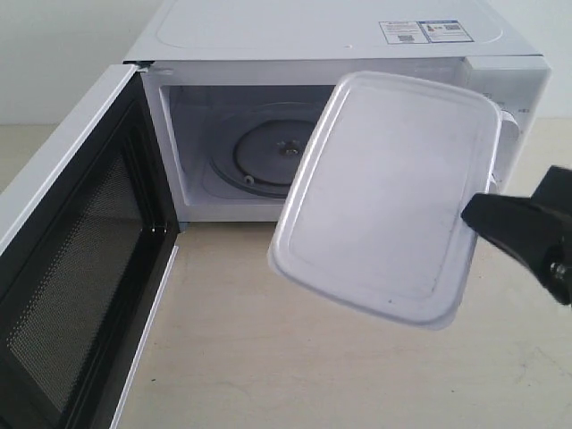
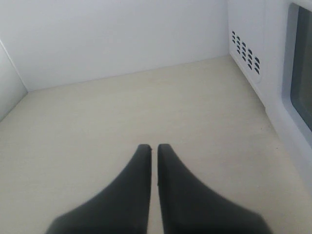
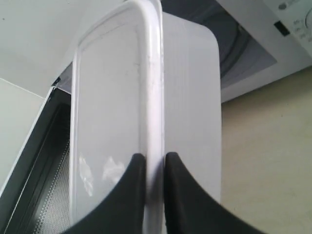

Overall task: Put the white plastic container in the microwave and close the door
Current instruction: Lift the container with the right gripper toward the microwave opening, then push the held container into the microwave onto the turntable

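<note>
Right fingers (image 3: 136,195) pinch thin rim of white plastic container (image 1: 384,197): likely light, stiff, slick, may pivot; left fingers (image 2: 139,195) together, empty.

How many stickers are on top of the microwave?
2. They sit side by side on the right part of the microwave top: a white sticker and, right of it, a blue-and-white sticker. The top's back is cut off, so more may be hidden.

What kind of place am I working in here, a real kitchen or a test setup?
Most likely a test bench, not a lived-in kitchen: one microwave with its door open stands on a pale tabletop, boxed in by plain white walls.
</note>
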Robot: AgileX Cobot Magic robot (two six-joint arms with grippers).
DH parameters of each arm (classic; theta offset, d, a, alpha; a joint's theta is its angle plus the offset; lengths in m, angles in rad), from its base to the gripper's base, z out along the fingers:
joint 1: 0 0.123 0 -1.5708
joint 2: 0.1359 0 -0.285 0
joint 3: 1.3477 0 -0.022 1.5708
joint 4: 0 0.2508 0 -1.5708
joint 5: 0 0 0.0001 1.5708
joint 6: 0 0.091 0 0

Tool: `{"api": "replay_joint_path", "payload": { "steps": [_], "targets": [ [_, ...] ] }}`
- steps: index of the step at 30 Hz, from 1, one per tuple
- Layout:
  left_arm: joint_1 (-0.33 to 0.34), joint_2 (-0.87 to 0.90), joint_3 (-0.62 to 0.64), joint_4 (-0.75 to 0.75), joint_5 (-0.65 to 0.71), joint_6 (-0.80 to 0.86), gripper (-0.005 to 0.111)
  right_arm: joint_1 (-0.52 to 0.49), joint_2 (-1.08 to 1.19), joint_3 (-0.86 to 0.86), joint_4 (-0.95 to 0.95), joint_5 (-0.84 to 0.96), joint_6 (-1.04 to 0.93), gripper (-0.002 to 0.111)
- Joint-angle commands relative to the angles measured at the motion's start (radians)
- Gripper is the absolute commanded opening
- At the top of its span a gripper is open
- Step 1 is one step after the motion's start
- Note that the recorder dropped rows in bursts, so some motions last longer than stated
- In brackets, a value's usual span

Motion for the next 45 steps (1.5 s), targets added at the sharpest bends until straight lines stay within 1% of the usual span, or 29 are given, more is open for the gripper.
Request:
{"api": "replay_joint_path", "payload": {
  "steps": [1, 4, 6, 8, 12, 18, 22, 26, 34, 38, 39, 41, 42, 45],
  "targets": [
    [0.003, 0.004, 0.004, -0.001, -0.007, -0.01, 0.004, 0.005, -0.003, 0.107, -0.023, -0.131, 0.077, 0.0],
    [0.003, 0.004, 0.004, -0.001, -0.007, -0.01, 0.004, 0.005, -0.003, 0.218, 0.072, -0.266, 0.031, 0.0],
    [0.003, 0.004, 0.004, -0.001, -0.007, -0.01, 0.004, 0.005, -0.003, 0.274, 0.129, -0.324, 0.029, 0.0],
    [0.003, 0.004, 0.004, -0.001, -0.007, -0.01, 0.004, 0.005, -0.003, 0.283, 0.21, -0.375, 0.029, 0.0],
    [0.003, 0.004, 0.004, -0.001, -0.007, -0.01, 0.004, 0.005, -0.003, 0.283, 0.255, -0.414, 0.009, 0.0],
    [0.003, 0.004, 0.004, -0.001, -0.007, -0.01, 0.004, 0.005, 0.0, 0.283, 0.364, -0.411, -0.045, 0.0],
    [0.003, 0.004, 0.004, -0.001, -0.007, -0.01, 0.004, 0.005, 0.078, 0.283, 0.365, -0.417, -0.054, 0.0],
    [0.003, 0.004, 0.004, -0.001, -0.007, -0.01, 0.004, 0.005, 0.185, 0.281, 0.365, -0.486, -0.054, 0.0],
    [0.003, 0.004, 0.004, -0.001, -0.007, -0.01, 0.004, 0.007, 0.417, 0.181, 0.346, -0.611, 0.017, 0.0],
    [0.003, 0.004, 0.004, -0.001, -0.007, -0.01, 0.004, 0.009, 0.589, 0.11, 0.284, -0.719, 0.095, 0.0],
    [0.003, 0.004, 0.004, -0.001, -0.007, -0.01, 0.004, 0.022, 0.617, 0.097, 0.285, -0.731, 0.098, 0.0],
    [0.003, 0.004, 0.004, -0.001, -0.007, -0.01, 0.004, 0.089, 0.696, 0.054, 0.351, -0.788, 0.088, 0.0],
    [0.003, 0.004, 0.004, -0.001, -0.007, -0.01, 0.004, 0.15, 0.751, 0.022, 0.43, -0.815, 0.065, 0.0],
    [0.003, 0.004, 0.004, -0.001, -0.007, -0.01, 0.004, 0.245, 0.875, -0.064, 0.605, -0.889, 0.04, 0.0]
  ]
}}
